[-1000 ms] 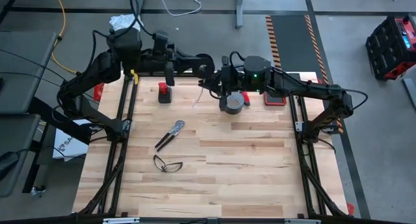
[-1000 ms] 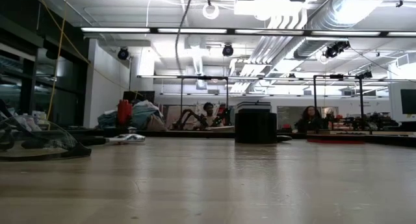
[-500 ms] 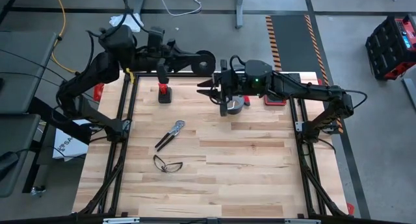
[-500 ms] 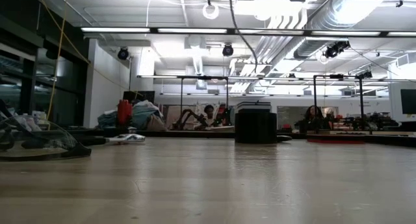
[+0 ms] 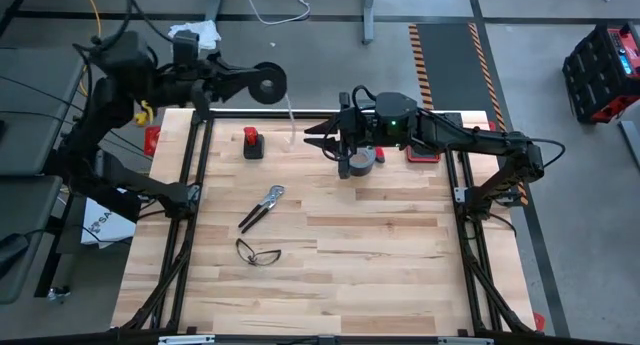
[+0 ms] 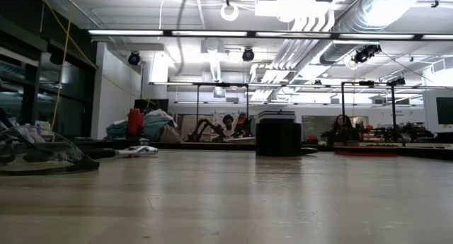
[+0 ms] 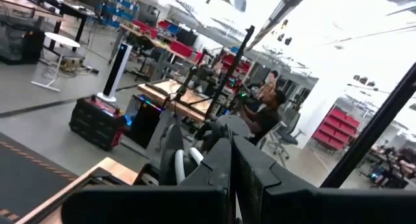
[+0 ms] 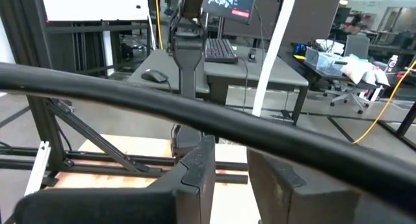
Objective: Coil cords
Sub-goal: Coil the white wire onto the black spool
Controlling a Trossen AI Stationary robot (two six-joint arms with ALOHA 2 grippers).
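Your left gripper (image 5: 272, 82) has its jaws clamped on the spool (image 5: 266, 83), raised past the table's (image 5: 400, 265) far edge; the cord (image 5: 289, 120) dangles from it. The right gripper (image 5: 318, 140), jaws parted and empty, hovers near the tape roll (image 5: 360, 161). Swing the spool and the loose cord may unwind or snag the frame.

Wooden table top (image 6: 233, 201), black box (image 6: 278, 138) far back, safety glasses (image 6: 42, 158) left

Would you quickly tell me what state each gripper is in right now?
Left gripper: shut on the black spool, held above the table's far edge.
Right gripper: open, empty, beside the grey tape roll.
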